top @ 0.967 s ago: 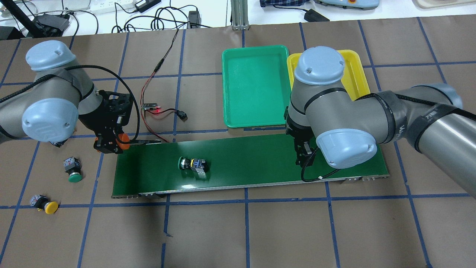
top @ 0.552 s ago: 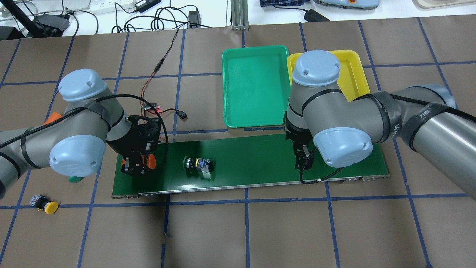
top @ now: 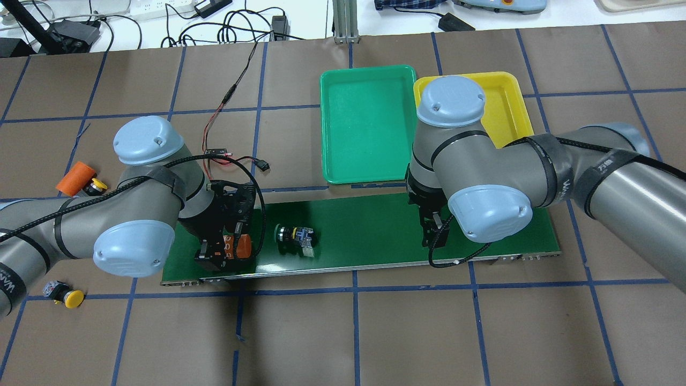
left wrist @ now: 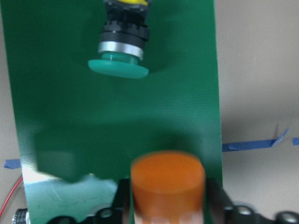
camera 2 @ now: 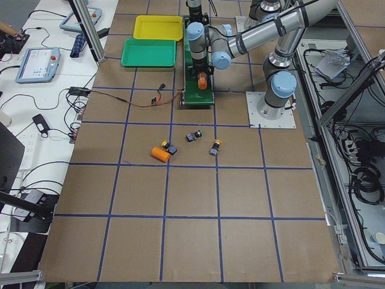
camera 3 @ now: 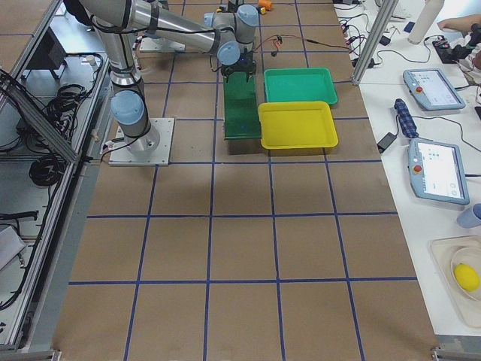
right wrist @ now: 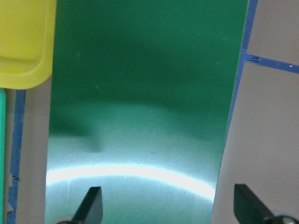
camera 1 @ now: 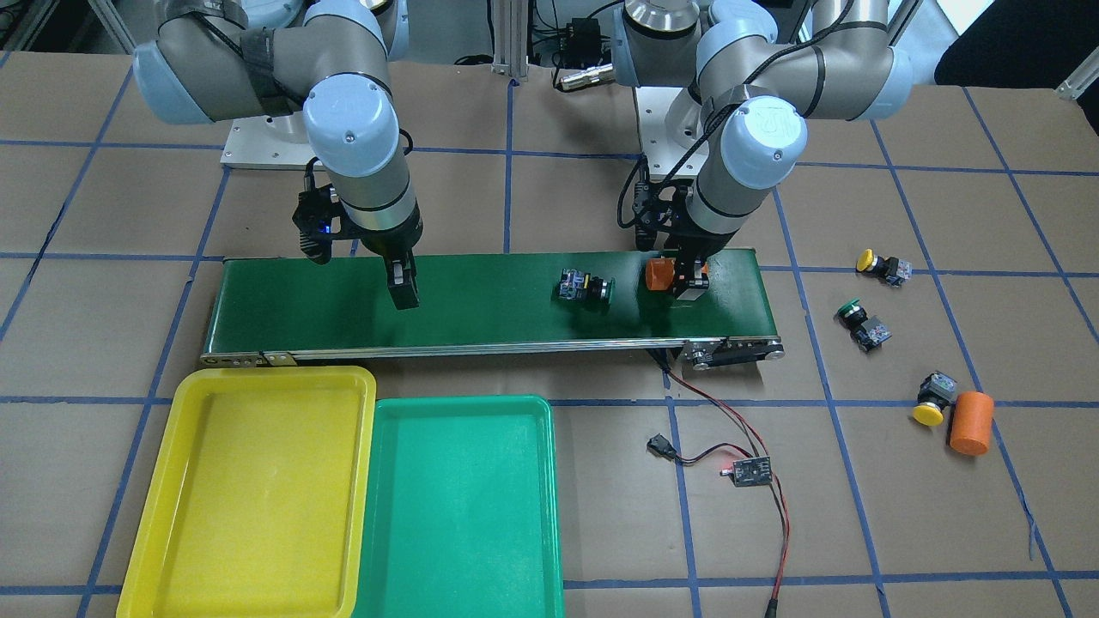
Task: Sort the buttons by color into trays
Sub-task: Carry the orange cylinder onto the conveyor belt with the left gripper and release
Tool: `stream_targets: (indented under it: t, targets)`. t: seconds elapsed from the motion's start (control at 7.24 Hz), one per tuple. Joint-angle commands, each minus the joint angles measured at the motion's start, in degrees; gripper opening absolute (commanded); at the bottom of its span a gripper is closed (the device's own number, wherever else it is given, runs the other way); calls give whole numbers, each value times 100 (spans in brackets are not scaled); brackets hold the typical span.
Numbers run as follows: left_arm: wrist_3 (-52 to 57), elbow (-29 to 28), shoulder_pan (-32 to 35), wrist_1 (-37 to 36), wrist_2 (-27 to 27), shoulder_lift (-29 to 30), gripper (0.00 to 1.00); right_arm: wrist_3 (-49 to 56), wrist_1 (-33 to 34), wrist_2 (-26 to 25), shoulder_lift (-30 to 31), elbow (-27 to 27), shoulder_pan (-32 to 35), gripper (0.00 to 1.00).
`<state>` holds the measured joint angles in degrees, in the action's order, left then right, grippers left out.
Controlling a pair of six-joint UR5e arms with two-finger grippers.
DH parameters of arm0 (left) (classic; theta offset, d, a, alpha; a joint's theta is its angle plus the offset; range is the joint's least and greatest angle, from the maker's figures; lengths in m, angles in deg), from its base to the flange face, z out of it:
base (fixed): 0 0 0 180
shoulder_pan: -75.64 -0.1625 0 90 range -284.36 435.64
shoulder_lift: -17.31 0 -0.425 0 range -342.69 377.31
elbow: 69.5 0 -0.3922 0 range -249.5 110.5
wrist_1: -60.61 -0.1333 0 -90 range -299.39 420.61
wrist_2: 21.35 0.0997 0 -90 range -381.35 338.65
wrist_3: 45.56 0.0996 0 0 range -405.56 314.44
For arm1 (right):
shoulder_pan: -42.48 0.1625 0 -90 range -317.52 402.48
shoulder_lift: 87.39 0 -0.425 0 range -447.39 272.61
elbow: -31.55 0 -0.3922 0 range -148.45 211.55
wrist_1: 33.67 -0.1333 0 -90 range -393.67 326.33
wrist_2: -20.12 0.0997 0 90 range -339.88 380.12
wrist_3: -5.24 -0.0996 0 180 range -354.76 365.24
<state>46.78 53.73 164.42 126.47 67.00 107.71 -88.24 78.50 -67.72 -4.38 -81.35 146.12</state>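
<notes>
Left wrist-mounted view: my left pincer point(left wrist: 167, 201) opens around an orange cylinder point(left wrist: 167, 175), not a button, low over the end of the conveyor belt point(left wrist: 56, 116). The green-capped button point(left wrist: 122, 56) lies just ahead. Dropped here, the cylinder may roll into it and knock it off the belt's edge. My right pincer point(right wrist: 169, 207) hangs spread, empty.

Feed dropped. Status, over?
Left claw opening around orange cylinder, over belt. Right claw open, empty. Green button lying on belt between claws. Green tray, yellow tray empty.

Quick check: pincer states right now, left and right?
Left pincer: opening around orange cylinder.
Right pincer: open, empty.
</notes>
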Motion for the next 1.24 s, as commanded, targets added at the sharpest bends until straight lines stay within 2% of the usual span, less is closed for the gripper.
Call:
stream_targets:
  t: [0.0,0.69,0.97,1.1]
  targets:
    - [-15,-71,-193,-116,24,-119,100,-161,251,4,-109,-163,244,100]
    - [-312,-115,-2282,-265,-55,-172,100,-170,288,12,-250,-137,245,100]
    - [-1391,-63,-3118,-537,-133,91,100,-196,717,-75,-241,-163,245,100]
    - [-2038,25,-3217,-1078,-238,300,100,-257,719,-67,-241,-172,253,100]
